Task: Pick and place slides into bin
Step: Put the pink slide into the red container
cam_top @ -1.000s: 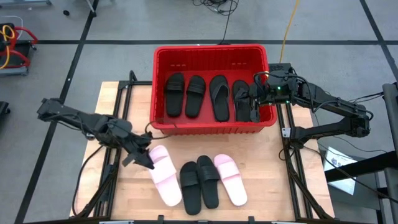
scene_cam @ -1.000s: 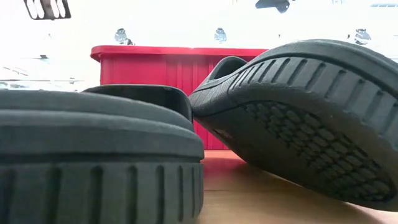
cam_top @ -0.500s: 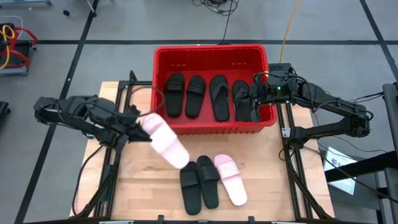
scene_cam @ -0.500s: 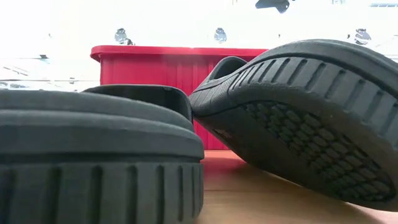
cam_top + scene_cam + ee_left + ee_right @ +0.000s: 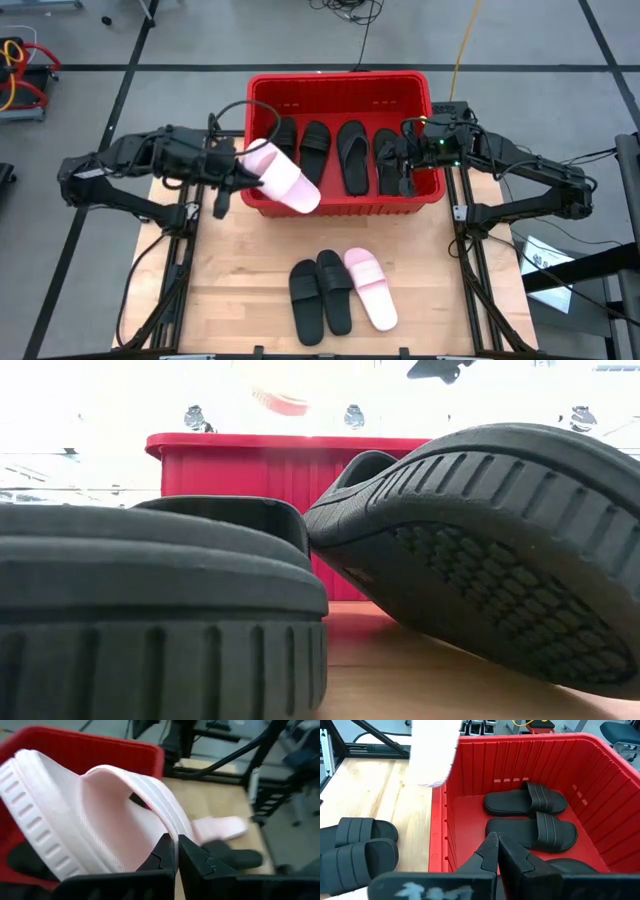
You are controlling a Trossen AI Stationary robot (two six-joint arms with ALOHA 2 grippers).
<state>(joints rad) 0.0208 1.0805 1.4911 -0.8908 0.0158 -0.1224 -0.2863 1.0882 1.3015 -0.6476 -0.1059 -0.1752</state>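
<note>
holding pink slide (image 5: pixel 281 177) over bin (image 5: pixel 258 92) rim: left gripper (image 5: pixel 243 178) | bin: four black slides (image 5: pixel 335 152) | right gripper (image 5: pixel 407 176) clenched, empty

The left arm reaches in from the left, bent at the elbow, its forearm lying toward the right. Its left pincer (image 5: pixel 243 172) is clamped on the band of a pink slide (image 5: pixel 283 178), held raised. The right arm comes in from the right, folded back on itself, its forearm pointing left. Its right pincer (image 5: pixel 402 170) has both fingers pressed together, holding nothing.
</note>
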